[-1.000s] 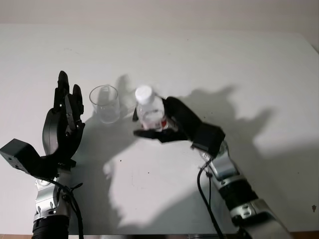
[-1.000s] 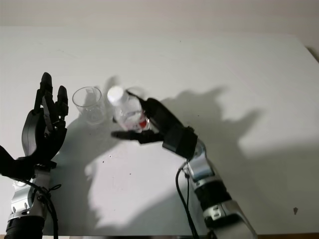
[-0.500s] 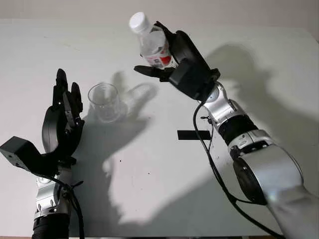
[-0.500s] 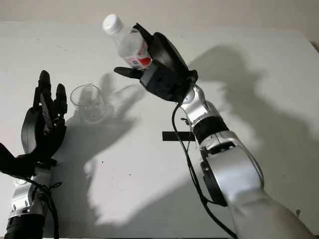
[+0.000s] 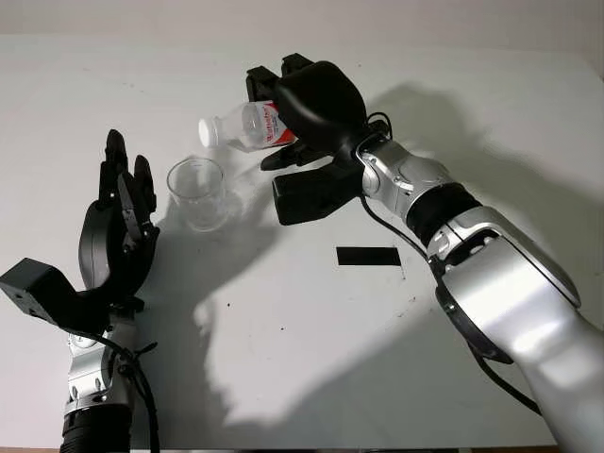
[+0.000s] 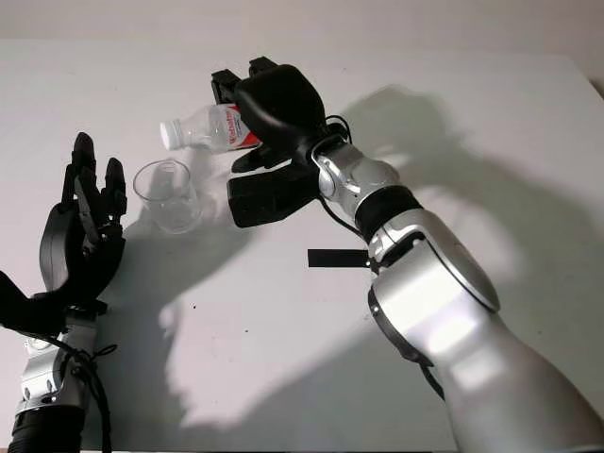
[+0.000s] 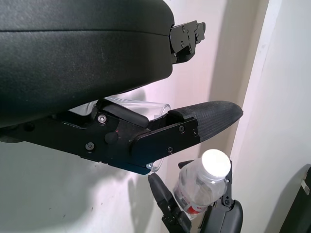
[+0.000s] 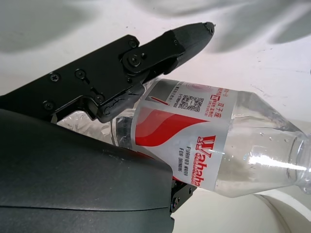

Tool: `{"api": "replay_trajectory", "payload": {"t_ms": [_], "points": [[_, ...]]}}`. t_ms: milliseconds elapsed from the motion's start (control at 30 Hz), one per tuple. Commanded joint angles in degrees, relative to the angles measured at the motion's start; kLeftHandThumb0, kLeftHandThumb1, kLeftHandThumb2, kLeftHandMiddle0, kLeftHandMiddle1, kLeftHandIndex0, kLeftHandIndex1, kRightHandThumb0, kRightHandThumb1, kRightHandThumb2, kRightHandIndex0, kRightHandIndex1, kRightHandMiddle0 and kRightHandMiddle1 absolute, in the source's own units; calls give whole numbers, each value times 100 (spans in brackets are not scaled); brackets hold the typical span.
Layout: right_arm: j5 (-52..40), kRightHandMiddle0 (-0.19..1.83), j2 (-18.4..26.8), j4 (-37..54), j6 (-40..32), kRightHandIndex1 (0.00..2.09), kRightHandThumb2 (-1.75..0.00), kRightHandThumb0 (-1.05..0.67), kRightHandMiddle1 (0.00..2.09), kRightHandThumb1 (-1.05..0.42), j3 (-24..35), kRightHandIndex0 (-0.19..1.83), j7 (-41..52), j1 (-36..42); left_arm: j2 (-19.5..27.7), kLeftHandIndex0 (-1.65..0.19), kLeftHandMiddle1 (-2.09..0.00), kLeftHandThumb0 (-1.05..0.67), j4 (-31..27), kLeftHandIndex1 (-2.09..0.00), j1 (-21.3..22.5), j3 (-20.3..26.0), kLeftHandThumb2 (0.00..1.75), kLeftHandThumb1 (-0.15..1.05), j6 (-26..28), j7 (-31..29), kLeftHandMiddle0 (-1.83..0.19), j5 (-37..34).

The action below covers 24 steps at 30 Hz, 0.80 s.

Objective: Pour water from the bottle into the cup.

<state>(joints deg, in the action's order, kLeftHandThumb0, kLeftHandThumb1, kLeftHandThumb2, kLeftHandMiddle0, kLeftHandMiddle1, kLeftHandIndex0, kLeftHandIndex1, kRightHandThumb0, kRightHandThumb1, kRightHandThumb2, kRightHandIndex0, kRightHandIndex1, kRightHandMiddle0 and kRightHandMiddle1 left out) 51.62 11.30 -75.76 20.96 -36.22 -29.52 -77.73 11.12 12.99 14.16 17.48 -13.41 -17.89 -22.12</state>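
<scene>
A clear plastic bottle [image 5: 243, 127] with a red-and-white label and a white cap [image 5: 207, 133] hangs tipped nearly level above the table. My right hand [image 5: 300, 121] is shut on it, cap end pointing left, a little above and right of the cup. The clear cup [image 5: 197, 193] stands upright on the white table. In the right wrist view the label [image 8: 194, 138] sits close under my fingers [image 8: 146, 56]. My left hand [image 5: 121, 231] is open, held upright just left of the cup. The left wrist view has the bottle [image 7: 204, 187] beyond the cup rim [image 7: 146, 104].
A strip of black tape [image 5: 369, 256] lies on the white table [image 5: 283, 359] right of centre. Dark shadows of both arms fall across the tabletop. The table's far edge meets a pale wall [image 5: 302, 17].
My right hand has swung the bottle from upright and raised to nearly horizontal, its cap now lower and close to the cup. The left hand and cup have stayed put.
</scene>
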Motion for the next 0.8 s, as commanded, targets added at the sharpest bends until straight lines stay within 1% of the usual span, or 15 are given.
{"api": "replay_trajectory", "payload": {"t_ms": [0, 100, 233, 467, 567, 700, 767], "points": [[77, 63, 30, -31, -97, 209, -7, -39, 209, -103, -84, 105, -148, -319, -34, 19, 0, -74, 30, 0, -10, -5, 72, 105, -50, 10, 19, 36], [250, 67, 11, -47, -171, 209, -7, -39, 209, -103, -275, 109, -395, -384, -57, 19, 0, -75, -31, 0, -43, -26, 71, 105, -22, 48, 19, 57], [354, 76, -32, -65, -234, 209, -20, -37, 209, -104, -416, 113, -561, -439, -81, 19, 0, -75, -63, 0, -74, -35, 71, 105, -7, 87, 19, 64], [302, 70, -132, -72, -303, 209, -16, -34, 209, -105, -416, 114, -538, -505, -114, 19, 0, -74, 47, 0, -63, -55, 71, 105, -126, -41, 19, 28], [306, 64, -170, -60, -328, 209, -17, -33, 209, -104, -418, 113, -579, -532, -159, 19, 0, -75, 65, 0, -53, -71, 72, 105, -135, 23, 19, 56], [381, 61, -226, -60, -453, 209, -20, -35, 209, -105, -490, 114, -689, -551, -211, 19, 0, -75, 83, 0, -54, -82, 72, 105, -180, 44, 19, 74], [445, 64, -251, -65, -537, 209, -23, -37, 209, -105, -561, 117, -786, -553, -231, 19, 0, -75, 69, 0, -66, -79, 72, 105, -174, 61, 19, 65]]}}
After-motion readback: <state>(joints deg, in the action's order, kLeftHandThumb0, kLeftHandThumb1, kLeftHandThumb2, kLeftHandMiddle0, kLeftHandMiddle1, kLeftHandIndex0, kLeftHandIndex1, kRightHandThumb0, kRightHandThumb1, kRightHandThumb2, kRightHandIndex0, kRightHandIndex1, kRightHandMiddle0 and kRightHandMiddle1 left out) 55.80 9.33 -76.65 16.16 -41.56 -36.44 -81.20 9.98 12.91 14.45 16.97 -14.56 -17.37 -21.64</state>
